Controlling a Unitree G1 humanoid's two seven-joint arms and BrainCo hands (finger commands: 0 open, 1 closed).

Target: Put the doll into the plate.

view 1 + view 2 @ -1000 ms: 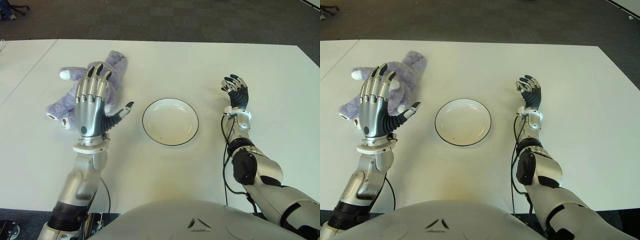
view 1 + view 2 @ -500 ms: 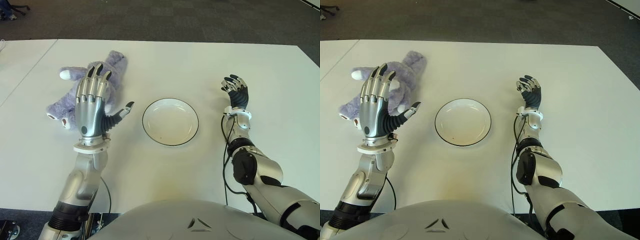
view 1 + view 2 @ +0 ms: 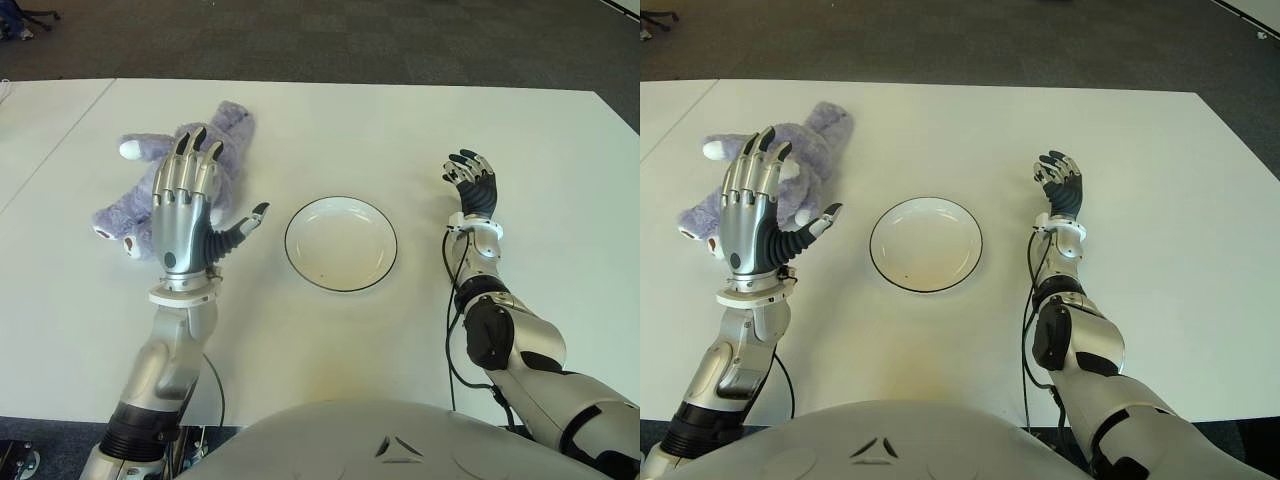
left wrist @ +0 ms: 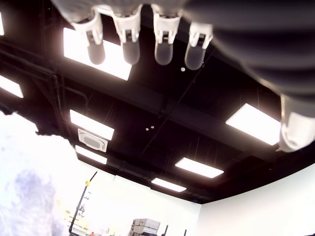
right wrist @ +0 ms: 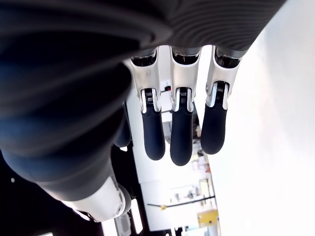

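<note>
My left hand is raised, fingers spread, holding nothing. The purple plush doll lies on the table just beyond and under it, long axis running away to my right. The plate is beside my thumb (empty). My right hand, far side of the plate, is much farther from the doll and also holds nothing.

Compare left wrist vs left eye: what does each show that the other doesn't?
Only the left wrist view shows the ceiling lights above the straight fingertips.
Only the left eye view shows the empty plate, the white table and the right hand, to the right of the plate.
Both show the left hand, open, and the purple doll.
</note>
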